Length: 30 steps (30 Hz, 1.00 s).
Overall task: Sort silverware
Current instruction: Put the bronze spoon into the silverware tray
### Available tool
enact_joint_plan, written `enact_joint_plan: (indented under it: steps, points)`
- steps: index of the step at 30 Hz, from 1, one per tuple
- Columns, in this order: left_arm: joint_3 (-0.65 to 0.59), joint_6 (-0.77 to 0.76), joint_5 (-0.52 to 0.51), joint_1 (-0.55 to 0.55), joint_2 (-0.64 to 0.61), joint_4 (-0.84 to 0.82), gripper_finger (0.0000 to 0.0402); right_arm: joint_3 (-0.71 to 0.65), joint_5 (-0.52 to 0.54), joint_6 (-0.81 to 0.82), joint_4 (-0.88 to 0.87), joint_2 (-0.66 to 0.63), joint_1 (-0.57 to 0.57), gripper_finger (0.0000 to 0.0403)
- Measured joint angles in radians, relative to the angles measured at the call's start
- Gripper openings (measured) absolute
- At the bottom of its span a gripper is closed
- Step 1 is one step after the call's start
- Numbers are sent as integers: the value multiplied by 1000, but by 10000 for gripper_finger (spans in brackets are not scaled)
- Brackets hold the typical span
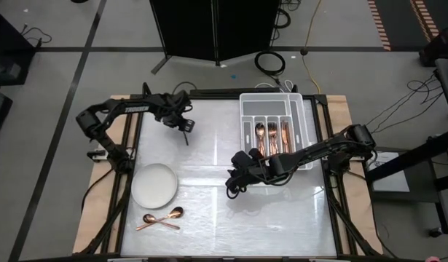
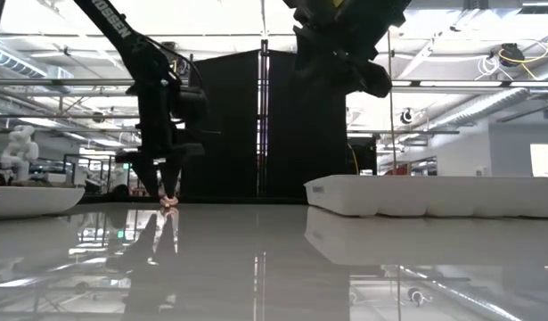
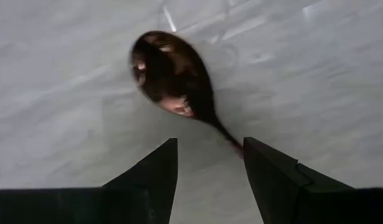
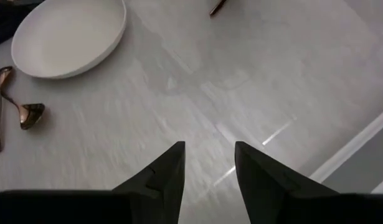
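Copper-toned spoon (image 3: 175, 81) lies on the table (image 1: 231, 218), just beyond the left gripper's (image 3: 210, 163) open fingers. Two more spoons (image 1: 159, 219) lie crossed near the white plate (image 1: 154, 185). Right gripper (image 4: 208, 163) hovers beside the cutlery tray (image 1: 249, 105), fingers spread, empty.

Two spoons (image 1: 159, 218) beside one plate (image 1: 154, 185); one spoon (image 3: 172, 78) at left claw (image 3: 210, 163); one tray (image 1: 247, 116).
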Motion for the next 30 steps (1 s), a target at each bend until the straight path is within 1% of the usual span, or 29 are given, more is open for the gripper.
enact_joint_plan:
  steps: [2, 9, 12, 14, 18, 24, 27, 30]
  points:
    - [0, -14, 14, -3, 4, 9, 183, 0, -1, -13, 0, 0, 0, 132]
    - [0, -79, 14, -50, 11, 21, 183, 0, -5, -66, 0, 0, -7, 132]
    - [0, -83, 14, -74, 11, 59, 183, 0, -5, -70, 1, 0, -16, 132]
    - [0, -84, 14, -85, 13, 56, 183, 0, -5, -65, 1, 0, -21, 132]
    - [0, -106, 12, -91, 48, 26, 183, 0, -5, -54, 2, 0, -21, 132]
    - [6, -97, 4, -91, 98, 33, 182, 0, -6, -54, 1, 0, -21, 132]
    - [5, -79, 4, -87, 100, 33, 166, 0, -6, -54, 1, 0, -21, 132]
    - [7, -56, 4, -79, 91, 25, 129, 0, -6, -54, 0, 0, -21, 132]
